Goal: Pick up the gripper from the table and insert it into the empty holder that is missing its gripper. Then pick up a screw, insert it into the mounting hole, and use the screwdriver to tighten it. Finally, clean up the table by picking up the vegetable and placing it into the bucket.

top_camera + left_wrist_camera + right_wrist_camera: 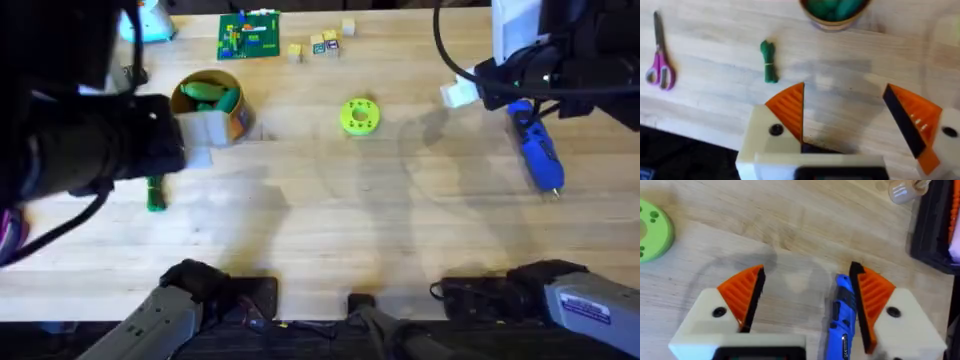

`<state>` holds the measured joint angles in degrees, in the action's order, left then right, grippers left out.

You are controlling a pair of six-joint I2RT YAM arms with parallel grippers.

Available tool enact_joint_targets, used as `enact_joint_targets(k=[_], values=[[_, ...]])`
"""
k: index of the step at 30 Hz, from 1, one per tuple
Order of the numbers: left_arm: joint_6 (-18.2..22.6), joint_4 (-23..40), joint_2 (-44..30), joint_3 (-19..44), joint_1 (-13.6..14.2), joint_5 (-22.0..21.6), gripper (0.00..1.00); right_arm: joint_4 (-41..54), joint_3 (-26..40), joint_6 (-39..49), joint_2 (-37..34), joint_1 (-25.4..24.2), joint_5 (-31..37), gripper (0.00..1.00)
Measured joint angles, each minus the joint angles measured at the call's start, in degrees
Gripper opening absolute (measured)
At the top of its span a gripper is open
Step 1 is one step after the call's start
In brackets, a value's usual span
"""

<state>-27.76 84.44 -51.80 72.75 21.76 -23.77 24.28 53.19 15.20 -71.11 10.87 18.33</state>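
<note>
While our right end effector hangs spread over the screwdriver at the desk's far right, the blue body lies against one pad rather than centred, so closing could roll it away. Our left end effector, also spread and empty, hovers just near of the bucket, while the green vegetable bundle still lies on the table.

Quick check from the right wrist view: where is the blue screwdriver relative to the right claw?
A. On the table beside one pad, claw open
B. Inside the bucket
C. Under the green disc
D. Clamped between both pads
A: the screwdriver lies on the table against one orange pad of the open right claw, with the other pad well apart from it.
</note>
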Motion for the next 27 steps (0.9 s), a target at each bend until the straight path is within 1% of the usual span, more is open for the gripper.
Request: enact_joint_targets(k=[3,4,6,10,13,14,16,19,23,27], values=[[0.3,-0.3,-1.7,0.0,-10.4,1.4,0.991,0.0,0.0,0.0,0.0,0.0,0.0,0.991],[1.0,-0.3,-2.2,0.0,-13.4,2.1,0.992,0.0,0.0,0.0,0.0,0.0,0.0,0.991],[3.5,-0.4,-3.7,0.0,-20.6,4.7,0.990,-0.1,0.0,0.0,0.0,0.0,0.0,0.991],[8.1,-0.2,-8.0,0.0,-31.3,9.6,0.990,0.0,0.0,0.0,0.0,0.0,0.0,0.991],[10.9,-1.1,-11.3,0.0,-37.8,12.2,0.990,0.2,0.0,0.0,0.0,0.0,0.0,0.991],[11.9,-2.0,-12.2,-0.2,-39.6,12.8,0.992,0.3,0.0,0.0,0.0,0.0,0.0,0.991],[14.0,-4.3,-13.6,-1.3,-42.5,13.8,0.992,0.7,0.0,0.0,0.0,0.0,0.0,0.991],[17.0,-7.0,-14.8,-4.1,-44.4,13.9,0.993,1.0,0.0,0.0,0.0,0.0,0.0,0.991],[20.0,-7.9,-17.8,-8.1,-45.2,13.9,0.992,1.0,0.0,0.2,0.0,0.0,0.0,0.991],[21.4,-9.1,-22.0,-8.9,-45.2,13.9,0.992,1.0,0.0,1.1,0.0,0.0,0.0,0.991]])
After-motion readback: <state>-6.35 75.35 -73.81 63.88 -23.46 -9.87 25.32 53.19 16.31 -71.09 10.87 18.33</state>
